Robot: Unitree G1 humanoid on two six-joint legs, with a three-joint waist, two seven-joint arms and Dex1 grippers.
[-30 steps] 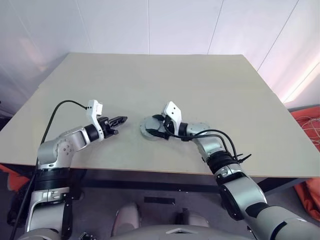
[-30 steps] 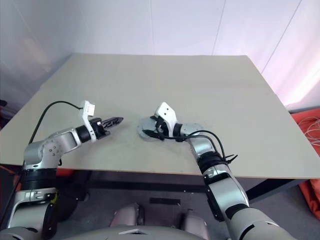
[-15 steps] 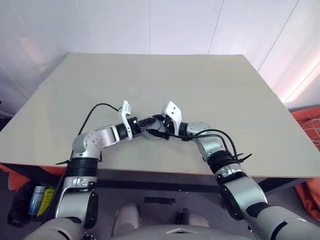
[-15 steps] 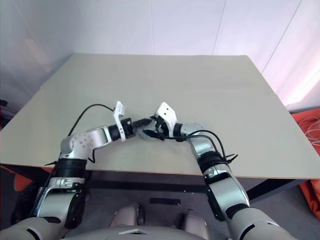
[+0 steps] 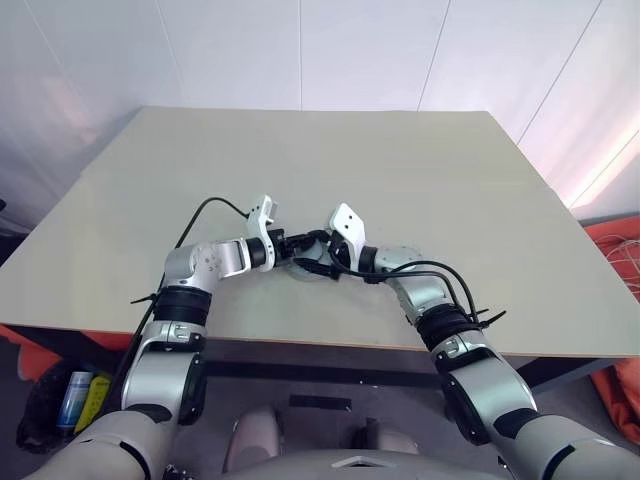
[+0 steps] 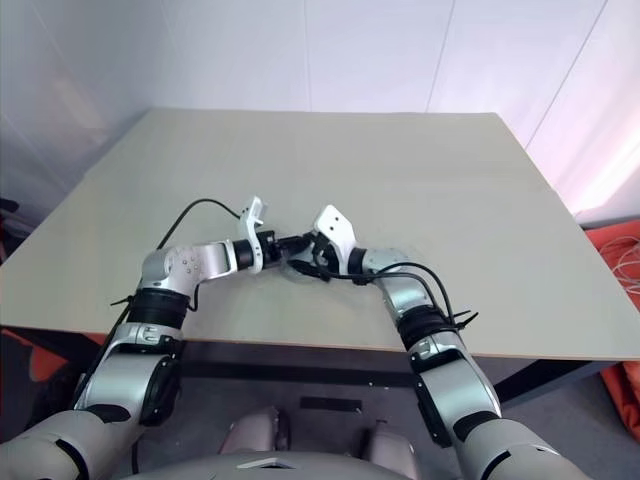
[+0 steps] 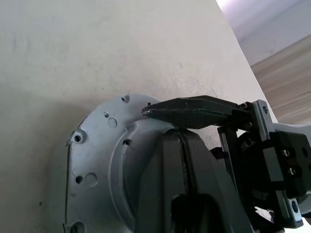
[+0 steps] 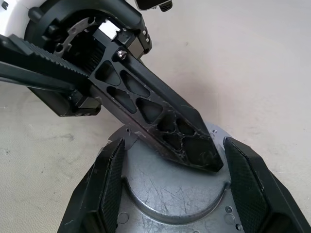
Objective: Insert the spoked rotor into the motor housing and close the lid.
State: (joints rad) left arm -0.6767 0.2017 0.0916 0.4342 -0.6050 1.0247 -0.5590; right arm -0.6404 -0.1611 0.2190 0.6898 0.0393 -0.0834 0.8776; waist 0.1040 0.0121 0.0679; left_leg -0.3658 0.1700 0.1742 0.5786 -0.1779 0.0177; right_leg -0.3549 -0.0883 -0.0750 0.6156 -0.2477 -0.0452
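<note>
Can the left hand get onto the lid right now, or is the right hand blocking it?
Probably yes. The shut left hand already has its tips over the lid, between the right hand's spread fingers, which flank the disc and leave its top free.

A beige table (image 5: 300,170) with a plain matte top is set against white wall panels (image 5: 300,50) divided by thin seams. Pinkish light is seen along the right panels. An orange fabric heap (image 5: 615,250) with pale cord lies at right. A can (image 5: 75,398) is seen on grey floor (image 5: 300,420) below.
</note>
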